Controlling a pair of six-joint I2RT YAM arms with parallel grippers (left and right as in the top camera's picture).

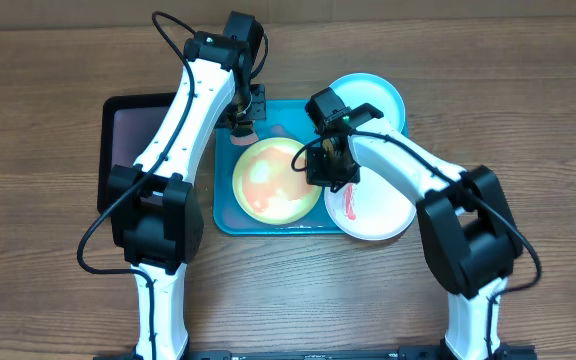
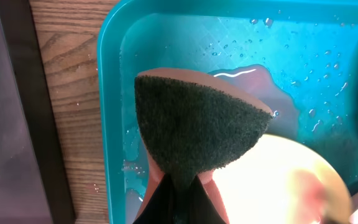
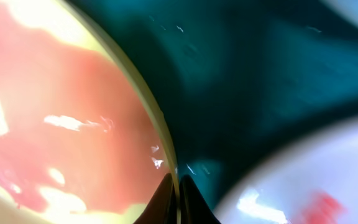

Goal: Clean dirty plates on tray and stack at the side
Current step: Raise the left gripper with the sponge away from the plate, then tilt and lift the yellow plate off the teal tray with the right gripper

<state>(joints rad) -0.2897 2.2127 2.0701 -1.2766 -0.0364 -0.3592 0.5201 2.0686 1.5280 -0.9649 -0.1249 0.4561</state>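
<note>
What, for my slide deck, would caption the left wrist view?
Left claw grips a dark-faced sponge over the wet turquoise tray, near the yellow-green plate.

Wooden table (image 1: 48, 60), turquoise tray (image 1: 225, 216) at centre, black tray (image 1: 133, 130) just beside it

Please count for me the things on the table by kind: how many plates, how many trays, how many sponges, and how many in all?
Plates: 3 (yellow-green plate, light blue plate, white plate)
Trays: 2 (turquoise tray, black tray)
Sponges: 1 (scouring sponge)
Total: 6
</note>
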